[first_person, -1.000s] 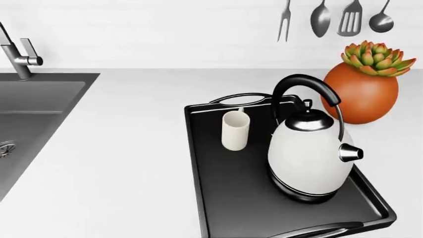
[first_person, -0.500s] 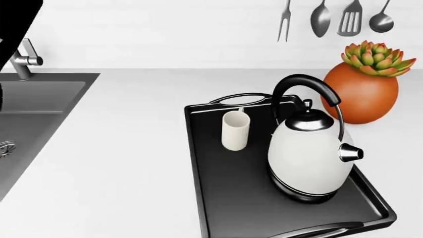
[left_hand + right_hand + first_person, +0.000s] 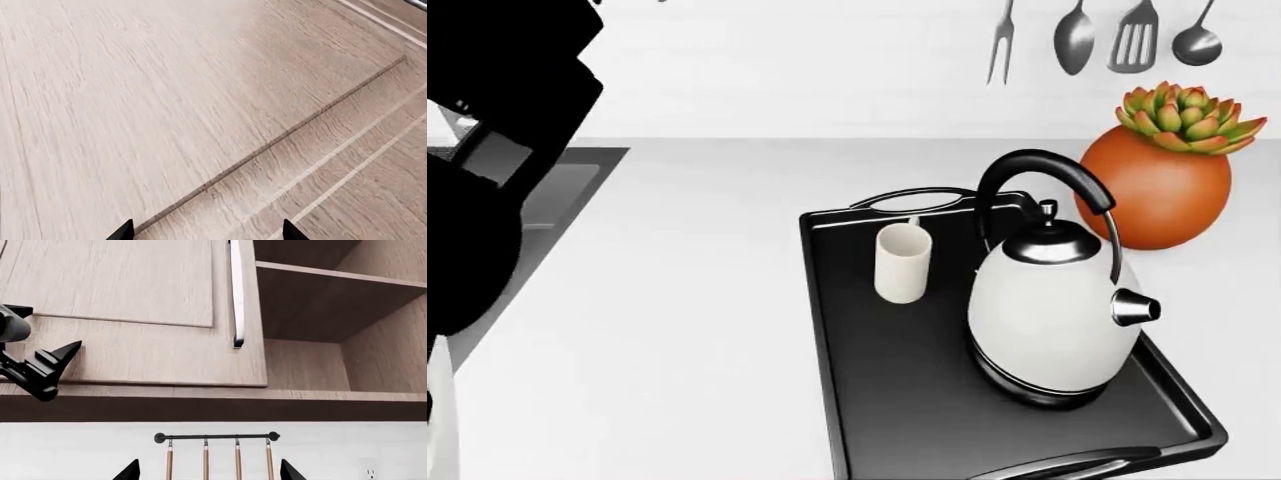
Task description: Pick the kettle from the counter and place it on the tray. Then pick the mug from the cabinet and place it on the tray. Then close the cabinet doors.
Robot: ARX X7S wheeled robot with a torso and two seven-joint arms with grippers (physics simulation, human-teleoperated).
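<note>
The white kettle (image 3: 1054,315) stands upright on the black tray (image 3: 894,400), on the white counter (image 3: 694,300). The cream mug (image 3: 904,262) stands on the tray too, to the kettle's left and apart from it. My left arm (image 3: 494,150) reaches up out of the head view at the left. The left gripper (image 3: 208,234) is open, close to a wooden cabinet door (image 3: 167,100). The right gripper (image 3: 208,472) is open and empty, below the cabinet. In the right wrist view a cabinet door (image 3: 133,350) with a silver handle (image 3: 235,295) covers the left part; the right compartment (image 3: 320,305) shows open shelves.
An orange succulent pot (image 3: 1158,190) stands behind the tray's right end. Utensils (image 3: 1121,35) hang on the wall above it, from a rail (image 3: 217,437). A sink (image 3: 561,190) lies at the counter's left, partly behind my left arm (image 3: 30,375).
My left arm has risen into the head view at the left and now covers the faucet and part of the sink. Kettle, mug and tray have not moved.
</note>
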